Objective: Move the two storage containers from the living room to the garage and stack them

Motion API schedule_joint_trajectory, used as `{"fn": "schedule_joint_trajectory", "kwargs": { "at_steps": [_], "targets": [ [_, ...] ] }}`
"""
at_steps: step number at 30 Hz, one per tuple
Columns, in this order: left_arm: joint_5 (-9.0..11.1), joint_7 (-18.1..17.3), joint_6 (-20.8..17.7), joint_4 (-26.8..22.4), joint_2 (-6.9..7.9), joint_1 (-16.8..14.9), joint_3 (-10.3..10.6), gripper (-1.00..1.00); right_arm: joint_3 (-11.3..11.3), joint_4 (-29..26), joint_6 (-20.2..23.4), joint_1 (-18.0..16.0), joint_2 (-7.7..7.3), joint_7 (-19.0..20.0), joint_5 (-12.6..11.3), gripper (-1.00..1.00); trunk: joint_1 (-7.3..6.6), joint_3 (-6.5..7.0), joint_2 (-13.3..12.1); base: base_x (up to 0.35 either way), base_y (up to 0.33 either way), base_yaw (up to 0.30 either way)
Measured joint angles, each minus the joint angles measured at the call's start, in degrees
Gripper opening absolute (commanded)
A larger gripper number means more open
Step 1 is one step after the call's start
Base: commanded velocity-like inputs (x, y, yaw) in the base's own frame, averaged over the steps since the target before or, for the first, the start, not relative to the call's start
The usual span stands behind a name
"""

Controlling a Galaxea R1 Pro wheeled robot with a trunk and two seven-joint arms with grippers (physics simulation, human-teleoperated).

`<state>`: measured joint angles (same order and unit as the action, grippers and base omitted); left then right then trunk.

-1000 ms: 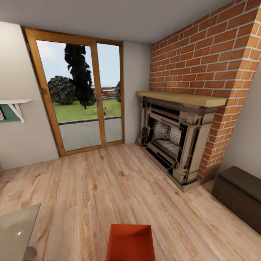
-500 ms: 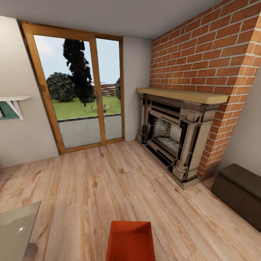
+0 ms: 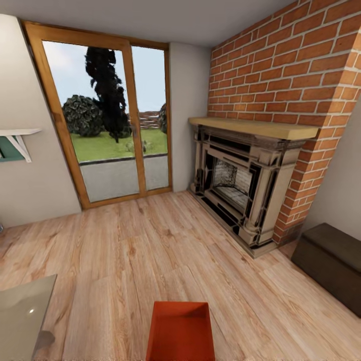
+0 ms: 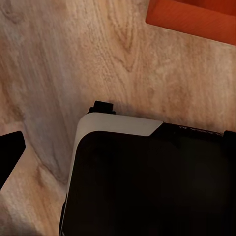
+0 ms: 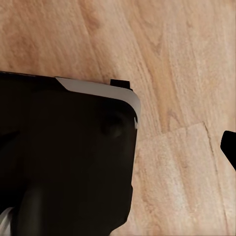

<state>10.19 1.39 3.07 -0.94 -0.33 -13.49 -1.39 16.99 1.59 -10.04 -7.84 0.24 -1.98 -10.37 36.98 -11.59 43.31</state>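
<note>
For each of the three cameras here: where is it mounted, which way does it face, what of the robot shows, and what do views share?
Head view: on the head, facing forward and down at the glass doors, fireplace and storage container.
Left wrist view: near the left gripper, facing down at wood floor; the robot's dark base and a dark finger tip show.
Right wrist view: facing down likewise; base shows.
Shared: the container appears in head and left wrist views; plank floor in all.

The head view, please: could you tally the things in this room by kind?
Orange-red storage containers: 1
Brick fireplaces: 1
Wood-framed glass doors: 1
Dark benches: 1
Glass tables: 1
Wall shelves: 1
Total: 6
</note>
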Motion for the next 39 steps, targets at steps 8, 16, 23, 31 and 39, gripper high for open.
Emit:
{"fn": "schedule_joint_trajectory", "kwargs": {
  "at_steps": [8, 16, 23, 31, 39],
  "targets": [
    [0.0, 0.0, 0.0, -0.03, 0.0, 0.0, 0.0, 1.0, 0.16, 0.0, 0.06, 0.0, 0.0, 0.0, 0.01, 1.0, 0.0, -0.75, 0.0, 0.0, 0.0, 0.0],
    [-0.01, 0.0, 0.0, -0.05, 0.0, 0.0, 0.0, 1.0, 0.19, 0.01, 0.12, 0.0, 0.0, 0.0, 0.02, 1.0, 0.0, -1.5, 0.0, 0.0, 0.0, 0.0],
    [0.0, 0.0, 0.0, -0.04, 0.0, 0.0, 0.0, 1.0, 0.33, 0.02, 0.17, 0.0, 0.0, 0.06, 0.06, 1.0, 0.0, -2.15, 0.0, 0.0, 0.0, 0.0],
    [0.0, 0.0, 0.0, -0.03, 0.0, 0.0, 0.0, 1.0, 0.36, 0.0, 0.18, 0.0, 0.0, 0.04, 0.1, 1.0, 0.0, -2.9, 0.01, 0.0, 0.0, 0.0],
    [-0.01, 0.0, 0.0, -0.06, 0.0, 0.0, 0.0, 1.0, 0.38, 0.0, 0.18, 0.0, 0.0, 0.03, 0.1, 1.0, 0.0, -3.65, 0.01, 0.0, 0.0, 0.0]
  ]
}}
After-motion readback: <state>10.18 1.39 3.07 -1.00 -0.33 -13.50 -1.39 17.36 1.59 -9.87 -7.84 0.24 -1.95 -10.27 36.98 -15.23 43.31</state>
